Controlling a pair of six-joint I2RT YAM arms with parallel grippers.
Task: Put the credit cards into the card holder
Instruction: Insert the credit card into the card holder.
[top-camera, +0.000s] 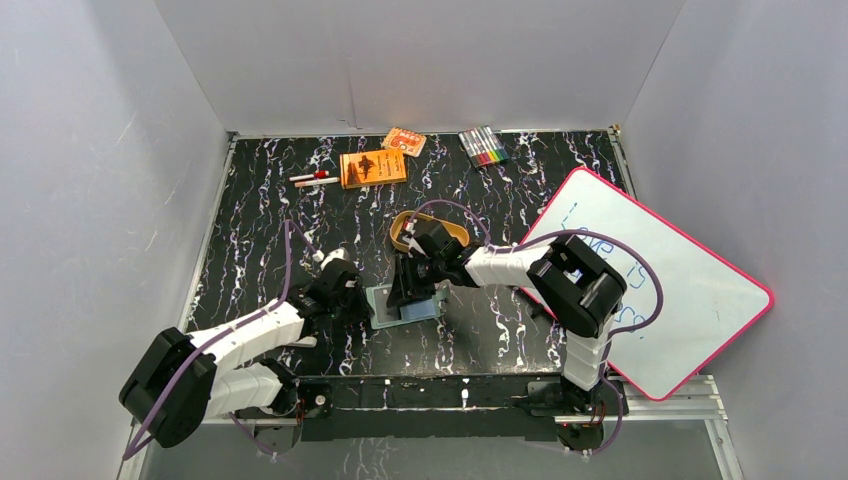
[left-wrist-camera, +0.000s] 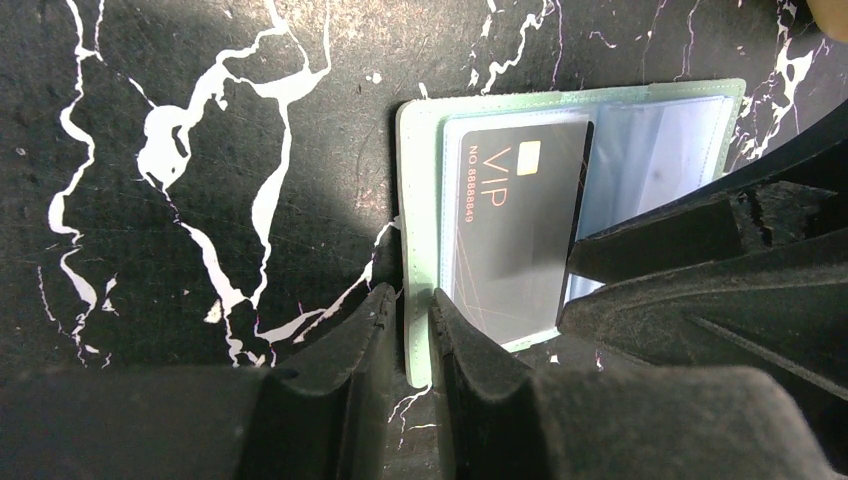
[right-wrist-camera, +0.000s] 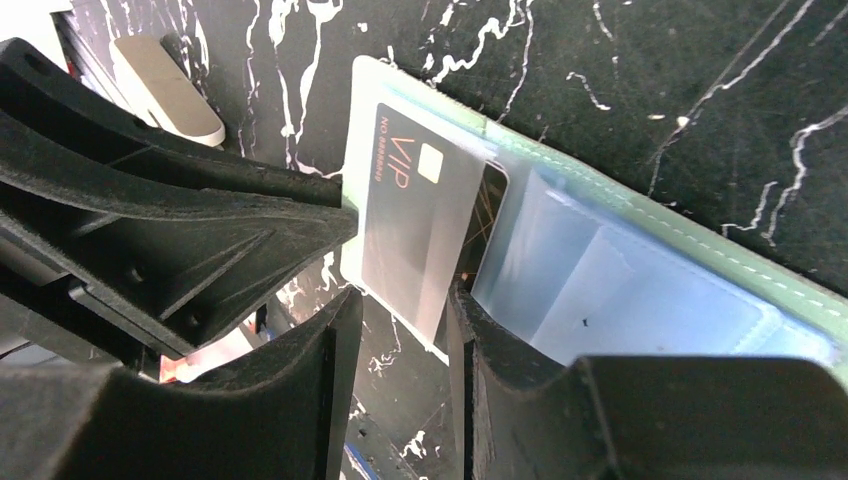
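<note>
The card holder (top-camera: 385, 306) lies open on the black marbled table, its sage-green rim (left-wrist-camera: 418, 200) and pale blue clear pockets (right-wrist-camera: 620, 280) facing up. A dark grey credit card (left-wrist-camera: 515, 220) marked VIP sits partly inside a clear pocket, and its far end (right-wrist-camera: 410, 230) sticks out. My left gripper (left-wrist-camera: 410, 300) is shut on the holder's green edge at the left. My right gripper (right-wrist-camera: 400, 310) stands open over the card's near corner. One of its fingers (right-wrist-camera: 470, 340) rests against the card's edge beside the pocket. The card's near corner shows in the gap.
A golden oval tin (top-camera: 403, 222) sits just behind the right gripper. At the back lie an orange booklet (top-camera: 373, 167), a small orange pack (top-camera: 404, 141), pens (top-camera: 315, 179) and markers (top-camera: 482, 146). A pink-rimmed whiteboard (top-camera: 660, 290) covers the right side.
</note>
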